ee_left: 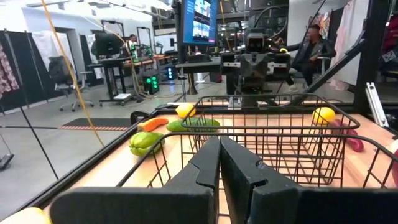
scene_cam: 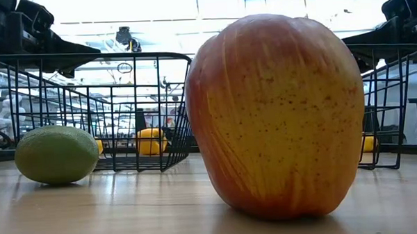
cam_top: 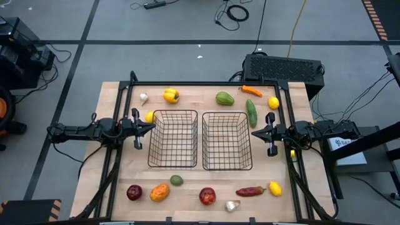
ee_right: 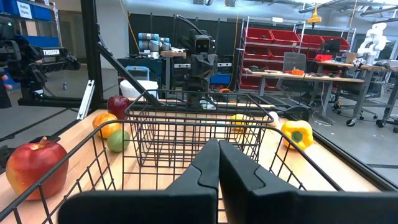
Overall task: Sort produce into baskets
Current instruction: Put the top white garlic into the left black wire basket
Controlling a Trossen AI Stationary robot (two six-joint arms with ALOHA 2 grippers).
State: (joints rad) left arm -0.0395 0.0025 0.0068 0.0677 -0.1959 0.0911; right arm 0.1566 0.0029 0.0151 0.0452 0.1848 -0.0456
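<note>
While both baskets (cam_top: 173, 139) sit empty mid-table, produce (cam_top: 207, 195) lies scattered along the table's (cam_top: 112, 100) far and near edges — sorting seems unstarted; left gripper (cam_top: 150, 127) and right gripper (cam_top: 253, 133), both pinched closed and empty, must open first.

Place: a robotics lab or workshop.
Floor: grey concrete marked with dark tape lines, loose cables (cam_top: 236, 11) lying across it.
Storage: red parts bins (ee_right: 267, 43) on shelving.
Furnishings: workbenches, a large wall screen (ee_left: 199, 22), a seated person (ee_left: 314, 46).
</note>
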